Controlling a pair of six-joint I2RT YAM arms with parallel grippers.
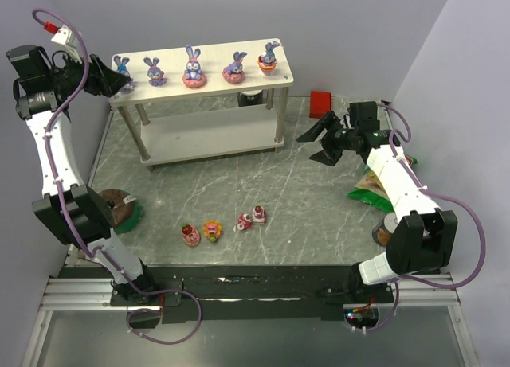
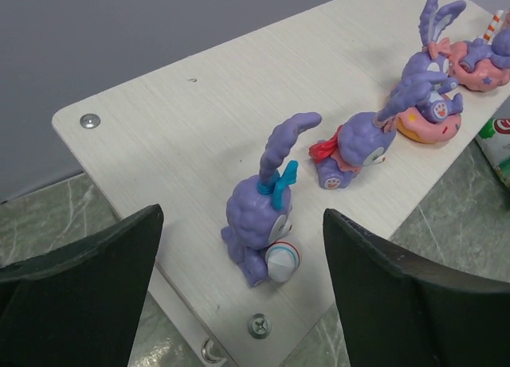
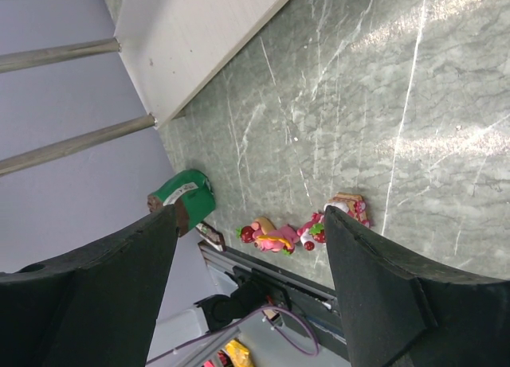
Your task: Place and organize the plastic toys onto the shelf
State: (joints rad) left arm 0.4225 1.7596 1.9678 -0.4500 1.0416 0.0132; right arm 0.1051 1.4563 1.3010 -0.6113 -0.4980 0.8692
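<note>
The shelf (image 1: 209, 80) stands at the back of the table. Five purple-blue bunnies stand in a row on its top board: (image 1: 121, 65), (image 1: 154, 71), (image 1: 193, 67), (image 1: 235, 66), (image 1: 268, 58). My left gripper (image 1: 111, 79) is open at the shelf's left end, its fingers apart on either side of the leftmost bunny (image 2: 267, 216) without touching it. Four sweets lie on the table near the front: (image 1: 190, 235), (image 1: 212, 230), (image 1: 245, 221), (image 1: 259, 214). My right gripper (image 1: 317, 142) is open and empty, above the table right of the shelf. Its wrist view shows the sweets (image 3: 275, 238) far off.
A green tub with a brown top (image 1: 119, 208) sits front left. A red block (image 1: 321, 103) lies right of the shelf. A green snack bag (image 1: 370, 188) and a can (image 1: 386, 228) sit by the right arm. A dark round object (image 1: 251, 96) is behind the shelf.
</note>
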